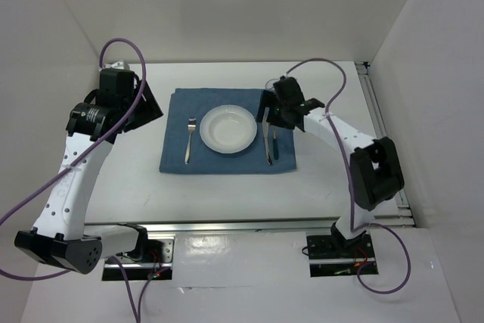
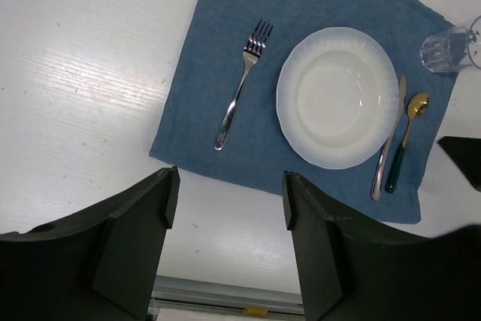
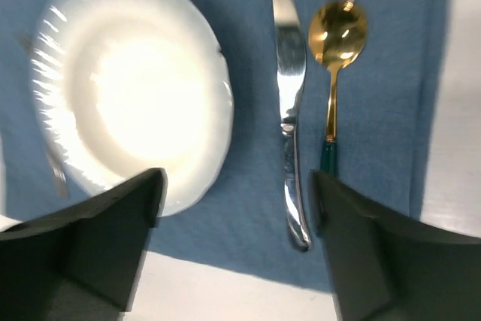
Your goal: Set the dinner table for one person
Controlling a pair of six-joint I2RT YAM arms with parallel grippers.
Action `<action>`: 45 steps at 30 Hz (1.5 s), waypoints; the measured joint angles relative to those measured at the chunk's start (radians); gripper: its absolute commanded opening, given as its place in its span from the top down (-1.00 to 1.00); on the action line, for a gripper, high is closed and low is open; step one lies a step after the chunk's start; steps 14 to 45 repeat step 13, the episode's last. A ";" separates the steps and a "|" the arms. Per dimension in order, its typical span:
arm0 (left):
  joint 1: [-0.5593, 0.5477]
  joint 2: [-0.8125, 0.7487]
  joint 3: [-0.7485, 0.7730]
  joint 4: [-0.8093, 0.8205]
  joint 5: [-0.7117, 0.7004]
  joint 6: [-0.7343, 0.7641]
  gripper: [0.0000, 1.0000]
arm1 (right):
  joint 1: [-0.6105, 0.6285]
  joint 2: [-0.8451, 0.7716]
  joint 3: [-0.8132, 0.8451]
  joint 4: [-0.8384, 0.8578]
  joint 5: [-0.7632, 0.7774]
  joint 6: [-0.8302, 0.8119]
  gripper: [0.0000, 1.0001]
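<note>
centred on the blue placemat (image 1: 178, 104): white plate (image 1: 227, 128). fork (image 1: 189, 140) lies left of plate; knife (image 1: 266, 141), then gold-bowled spoon (image 1: 275, 147), right of plate, all on the mat. clear glass (image 2: 449, 46) off plate's far-right. white worktop (image 1: 227, 194) lies under the mat, spreading wide round the plate. left claw (image 2: 229, 186), left of plate, spread wide, empty. right claw (image 3: 237, 186), over knife right of plate, spread wide, empty.
</note>
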 measured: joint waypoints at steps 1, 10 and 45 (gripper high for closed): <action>0.000 0.000 0.000 0.000 0.002 0.000 -0.48 | 0.000 -0.033 0.015 -0.019 0.020 -0.002 -1.00; 0.000 0.009 -0.039 0.013 0.040 0.028 -0.48 | -0.085 -0.298 0.096 -0.245 0.295 0.015 -1.00; 0.000 0.021 -0.050 0.018 0.043 0.032 -0.48 | -0.132 -0.382 0.057 -0.284 0.347 0.017 -1.00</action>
